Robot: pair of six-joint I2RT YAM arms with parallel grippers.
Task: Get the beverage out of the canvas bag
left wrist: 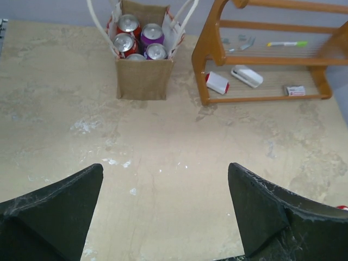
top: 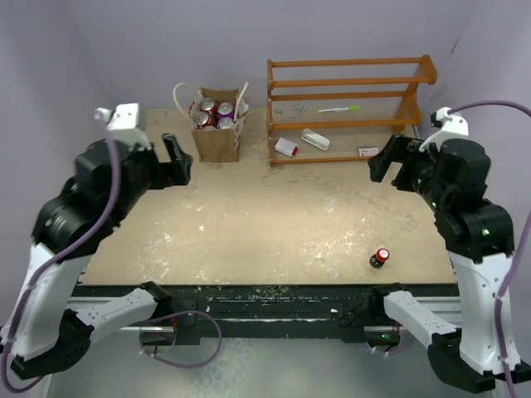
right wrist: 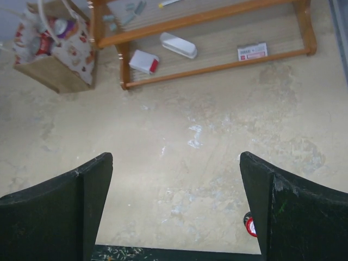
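Four cans, perhaps more hidden, fill the canvas bag; left fingers and right fingers wide.

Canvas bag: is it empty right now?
No, several cans stand inside the canvas bag, their tops showing at its open mouth.

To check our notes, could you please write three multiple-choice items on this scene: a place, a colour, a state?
1. The canvas bag stands: A) left of the wooden rack B) on it C) at the near edge
2. Its handles are: A) black B) white C) green
3. The claws: A) both open, empty B) left holds a can C) right holds the bag
Answers: A, it sits beside the rack; B, the loops are white; A, left claw and right claw gape, empty.
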